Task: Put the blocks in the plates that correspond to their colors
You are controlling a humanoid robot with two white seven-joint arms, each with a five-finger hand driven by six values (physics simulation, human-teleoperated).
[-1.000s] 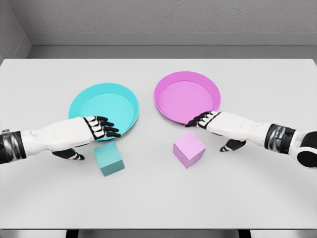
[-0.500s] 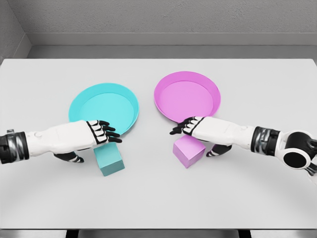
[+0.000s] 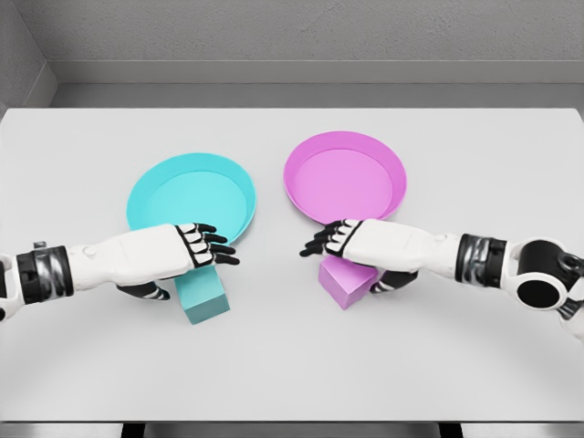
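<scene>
- Left hand: over the far-left top of teal block, on the block's side away from the pink plate. Fingers extended past the block's far edge, thumb hanging down on its left face. Nothing clamped yet.
- Risk: fingers closing with the palm this far off-centre could shove the teal block sideways rather than pinch it.
- Teal block: flat on table, just in front of teal plate, well left of the pink plate. Plate holds nothing.
- Risk: fingertips already close to the teal plate's near rim; a lift that swings low could clip the rim and skate the plate back.
- Pink plate: far of centre on the table, nothing in it. Near rim partly covered by the right hand.
- Pink block: on the table just in front of the pink plate's near rim, partly hidden under the right hand.
- Right hand: draped over the pink block's top, fingers stretched leftward beyond it, thumb below on the right side. Probably no firm grip yet; contact hidden by the palm.
- Risk: block sits rotated, corner toward camera; thumb landing on a corner could twist it out on closing.
- Risk: short hop to the rim, low carry would knock the pink plate.
</scene>
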